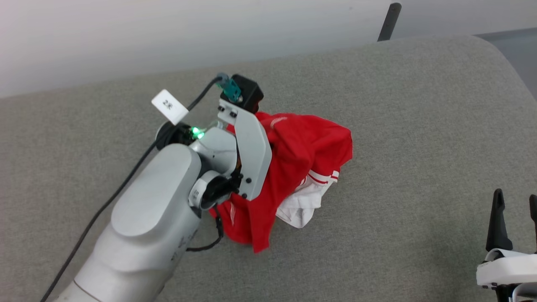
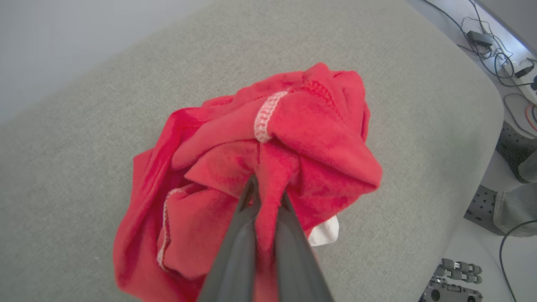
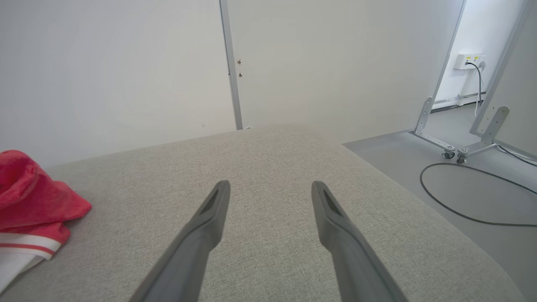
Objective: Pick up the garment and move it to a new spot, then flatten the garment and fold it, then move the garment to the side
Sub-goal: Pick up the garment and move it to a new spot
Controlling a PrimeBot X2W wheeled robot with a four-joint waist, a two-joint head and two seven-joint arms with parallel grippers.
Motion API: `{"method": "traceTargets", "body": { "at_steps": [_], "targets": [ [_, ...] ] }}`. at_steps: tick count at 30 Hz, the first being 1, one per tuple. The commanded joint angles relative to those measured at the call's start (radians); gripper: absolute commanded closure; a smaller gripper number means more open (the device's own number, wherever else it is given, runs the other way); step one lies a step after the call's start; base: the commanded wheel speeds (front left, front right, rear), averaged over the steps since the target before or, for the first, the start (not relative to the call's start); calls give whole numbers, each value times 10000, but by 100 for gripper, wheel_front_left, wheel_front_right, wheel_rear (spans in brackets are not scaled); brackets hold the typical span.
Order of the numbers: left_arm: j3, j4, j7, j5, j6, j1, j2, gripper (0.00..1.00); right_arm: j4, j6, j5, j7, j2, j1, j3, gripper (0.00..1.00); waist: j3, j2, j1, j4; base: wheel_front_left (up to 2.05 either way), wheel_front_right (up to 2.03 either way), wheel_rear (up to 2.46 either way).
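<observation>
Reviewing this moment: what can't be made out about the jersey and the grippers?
- Left wrist view: folds of the garment bury the tips of the left gripper, and the bunching hides its full shape.
- Head view: the left arm covers that gripper, and the right edge crops the right gripper.
- Right wrist view: the left edge cuts the garment off.

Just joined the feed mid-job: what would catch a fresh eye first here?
The red jersey is a crumpled bunch in the middle of the grey cushion, a white striped sleeve poking out on its near side. The left fingers are shut on a fold of its red cloth, while the right fingers stand open over bare cushion, apart from the jersey.
</observation>
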Motion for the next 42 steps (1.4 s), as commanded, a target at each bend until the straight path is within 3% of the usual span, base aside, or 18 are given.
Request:
{"method": "traceTargets", "body": {
  "at_steps": [1, 9, 10, 11, 13, 14, 15, 26, 42],
  "targets": [
    [-24, 43, 46, -39, -18, 120, 20, 100, 54, 1, 12, -68, 29, -100, 29, 0, 96, -1, 0, -71, 0, 0, 0],
    [-226, 419, 237, -145, -100, 200, 70, 100, 411, 1, 44, -87, 28, -419, 163, 0, 192, -1, 0, -12, 0, 0, 0],
    [-248, 426, 273, -185, -144, 176, 64, 87, 410, 1, 46, -87, 28, -420, 168, 0, 170, -1, 0, 18, 0, 0, 0],
    [-258, 427, 290, -242, -165, 147, 61, 59, 416, 1, 27, -88, 28, -408, 165, 0, 138, -1, 0, 53, 0, 0, 0],
    [-302, 420, 317, -317, -229, 125, 78, 21, 423, 1, -35, -89, 28, -358, 172, 0, 44, -1, 0, 137, 0, 0, 0],
    [-307, 407, 298, -372, -246, 126, 86, 5, 428, 1, -71, -90, 28, -330, 179, 0, -11, -1, 0, 181, 0, 0, 0],
    [-322, 388, 315, -426, -258, 130, 105, 0, 430, 1, -97, -90, 28, -292, 179, 0, -68, -1, 0, 232, 0, 0, 0],
    [-176, 33, -437, -758, -368, 609, 211, 0, 259, 1, -447, -90, 27, 110, 366, 0, -879, -1, 0, 1034, 0, 0, 0],
    [191, -93, -4617, -998, -485, 1859, 550, 0, 99, 1, -723, 27, -112, 685, 925, 0, -2028, -1, 0, 2540, 0, 0, 0]
  ]
}}
